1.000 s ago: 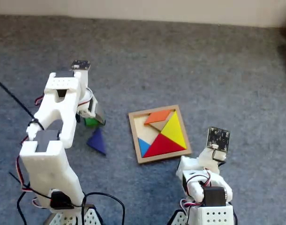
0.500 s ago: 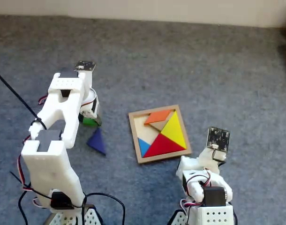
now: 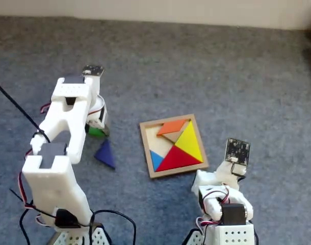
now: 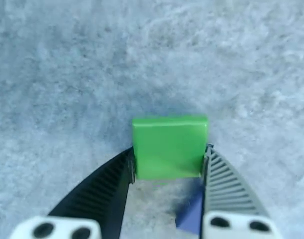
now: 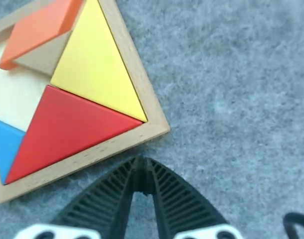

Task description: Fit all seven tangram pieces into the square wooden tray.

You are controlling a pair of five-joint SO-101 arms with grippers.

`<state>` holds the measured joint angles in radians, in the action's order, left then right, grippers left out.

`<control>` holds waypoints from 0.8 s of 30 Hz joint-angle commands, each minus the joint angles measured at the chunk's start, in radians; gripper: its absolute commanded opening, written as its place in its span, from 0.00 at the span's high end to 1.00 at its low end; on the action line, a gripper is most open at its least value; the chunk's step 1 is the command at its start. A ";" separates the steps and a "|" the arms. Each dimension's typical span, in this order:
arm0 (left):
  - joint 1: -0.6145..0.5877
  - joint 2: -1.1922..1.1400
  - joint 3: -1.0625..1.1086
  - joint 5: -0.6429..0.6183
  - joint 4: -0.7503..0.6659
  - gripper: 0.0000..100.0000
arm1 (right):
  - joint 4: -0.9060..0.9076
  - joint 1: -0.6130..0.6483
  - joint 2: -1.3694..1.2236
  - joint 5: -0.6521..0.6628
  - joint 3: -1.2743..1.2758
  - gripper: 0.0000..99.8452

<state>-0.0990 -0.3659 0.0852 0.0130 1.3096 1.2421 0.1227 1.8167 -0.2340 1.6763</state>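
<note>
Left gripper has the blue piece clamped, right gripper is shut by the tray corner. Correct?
Not blue: the left wrist view shows the left gripper clamped on the green piece. The right gripper is shut by the tray corner.

High view overhead, far; 2 wrist views close, downward — right shares tray (image 5: 137, 74) with it.

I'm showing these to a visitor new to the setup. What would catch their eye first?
The bright green block pinched in the left tool stands out first. Next comes the wooden tray close to the shut right tool, partly filled, with a yellow triangle and a red triangle side by side. A dark blue triangle lies loose on the carpet near the block.
</note>
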 commanded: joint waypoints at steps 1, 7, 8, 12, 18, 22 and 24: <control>0.113 0.125 -0.039 0.003 0.063 0.86 | 0.005 -0.013 0.018 0.005 0.128 0.99; 0.308 0.220 -0.039 -0.008 0.103 0.86 | 0.005 -0.013 0.018 0.005 0.128 0.99; 0.340 0.226 -0.039 -0.029 0.101 0.86 | 0.005 -0.013 0.018 0.005 0.128 0.99; 0.461 0.228 -0.039 -0.075 0.095 0.86 | 0.005 -0.013 0.018 0.005 0.128 0.99; 0.584 0.226 -0.027 -0.078 0.057 0.86 | 0.005 -0.013 0.018 0.005 0.128 0.99; 0.608 0.226 0.056 -0.078 -0.054 0.86 | 0.005 -0.013 0.018 0.005 0.128 0.99; 0.621 0.226 0.085 -0.078 -0.083 0.84 | 0.005 -0.013 0.018 0.005 0.128 0.99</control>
<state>0.4887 -0.1941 0.1573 -0.0591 1.2774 1.2421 0.1227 1.8167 -0.2340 1.6763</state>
